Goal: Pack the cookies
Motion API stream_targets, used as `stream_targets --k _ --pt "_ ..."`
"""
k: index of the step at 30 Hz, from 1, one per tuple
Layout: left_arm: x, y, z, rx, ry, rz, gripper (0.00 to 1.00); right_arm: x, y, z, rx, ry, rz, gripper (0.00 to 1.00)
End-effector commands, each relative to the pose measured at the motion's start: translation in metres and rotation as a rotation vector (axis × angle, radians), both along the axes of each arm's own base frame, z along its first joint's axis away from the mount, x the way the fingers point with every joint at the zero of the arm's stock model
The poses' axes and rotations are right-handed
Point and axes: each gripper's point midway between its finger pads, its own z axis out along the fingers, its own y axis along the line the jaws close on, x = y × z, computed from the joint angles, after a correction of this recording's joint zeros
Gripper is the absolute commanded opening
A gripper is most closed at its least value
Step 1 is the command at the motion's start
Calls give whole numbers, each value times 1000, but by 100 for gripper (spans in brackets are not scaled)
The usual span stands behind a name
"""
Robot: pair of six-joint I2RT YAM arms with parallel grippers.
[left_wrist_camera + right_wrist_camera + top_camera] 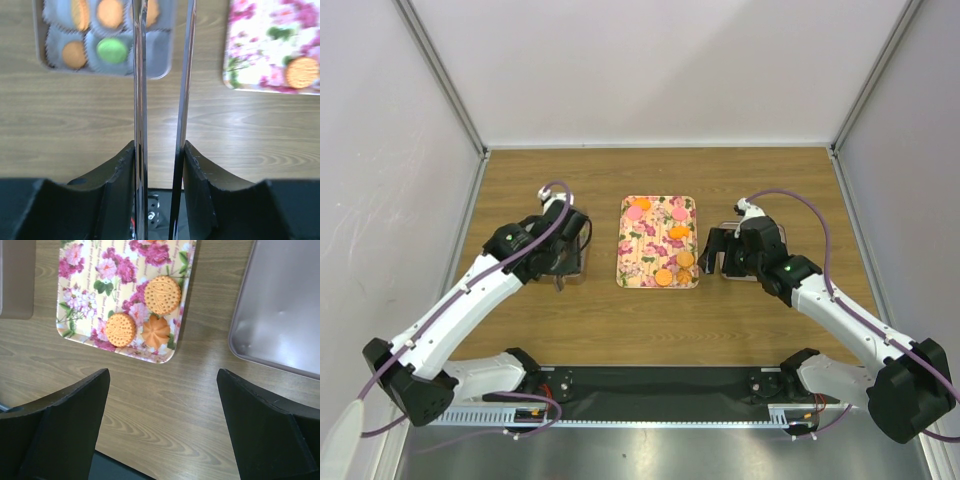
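Centrally on the wooden worktop (660, 330) lies a floral tray (640, 250) carrying the cookies (677, 232) not yet packed: two pink and several orange, loose on its surface. Just left of the tray sits a grey tin (160, 55) lined with white paper cups. The cups in view hold several orange cookies and one green cookie (112, 50), so packing looks partly done. The left gripper (562, 262) hangs above this tin, probably because that is where cookies are delivered. Its long thin metal blades stand slightly apart, but their tips run out of the wrist picture, so whether they pinch anything cannot be told. Right of the tray lies the grey lid (280, 305), its visible part bare. The right gripper (163, 372) hovers over bare wood between tray and lid, jaws spread wide and holding nothing. It seems to be waiting within reach of three orange cookies at the tray's near corner.
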Motion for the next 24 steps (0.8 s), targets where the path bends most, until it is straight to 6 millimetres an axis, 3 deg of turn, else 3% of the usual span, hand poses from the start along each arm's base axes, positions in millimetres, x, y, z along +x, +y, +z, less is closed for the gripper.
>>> stream_targets --k 1,8,14,24 --pt "18 -31 31 -77 -105 -82 43 12 -9 17 -25 -49 -40 95" --pt "16 -81 32 -120 -132 -224 43 12 -30 32 -42 -61 -123 95" --pt "9 -115 24 -162 -125 -334 43 1 -26 47 39 -50 -143 95" --pt "-8 -168 11 -212 -122 -507 44 -15 -56 76 27 -90 -265 95"
